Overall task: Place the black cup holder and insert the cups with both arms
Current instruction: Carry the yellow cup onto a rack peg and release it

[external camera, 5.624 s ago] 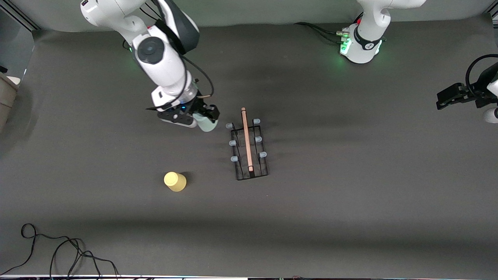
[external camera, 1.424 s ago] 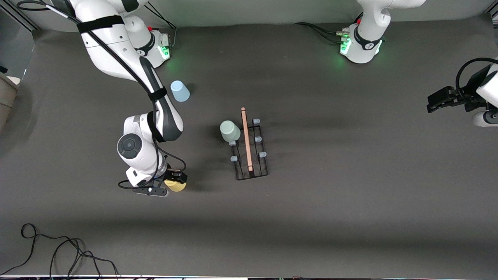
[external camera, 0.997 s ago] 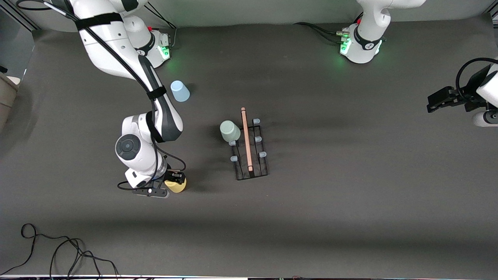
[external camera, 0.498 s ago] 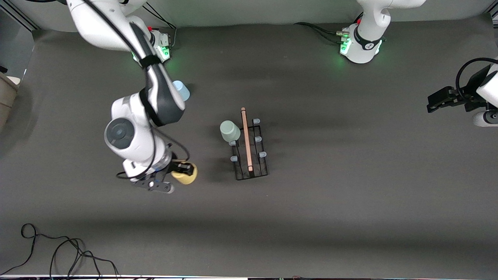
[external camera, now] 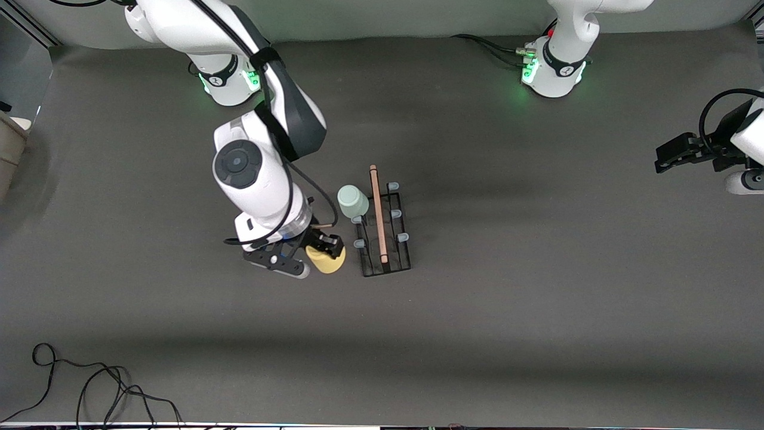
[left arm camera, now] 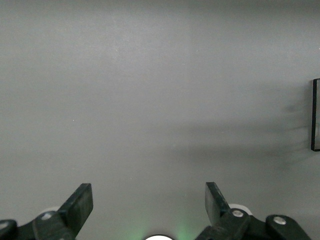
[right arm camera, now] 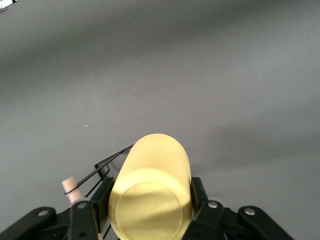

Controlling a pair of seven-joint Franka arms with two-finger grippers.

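Observation:
The black cup holder [external camera: 385, 236] stands mid-table with its wooden rod handle [external camera: 377, 214] on top. The pale green cup [external camera: 352, 200] sits upside down on a peg on the side toward the right arm's end. My right gripper [external camera: 322, 252] is shut on the yellow cup [external camera: 326, 260] and holds it in the air beside the holder's nearer end; the cup fills the right wrist view [right arm camera: 150, 192], with the holder's wire [right arm camera: 107, 165] beneath. The light blue cup is hidden by the right arm. My left gripper [external camera: 668, 156] is open and empty at the left arm's end [left arm camera: 148, 200].
A black cable [external camera: 89, 388] lies coiled at the table's near corner on the right arm's end. The two green-lit bases [external camera: 552, 68] stand along the table's edge farthest from the front camera.
My right gripper closed on the yellow cup, lifted it off the table and carried it toward the holder's nearer end. The right arm now covers the light blue cup. The left arm has moved slightly further in over the table.

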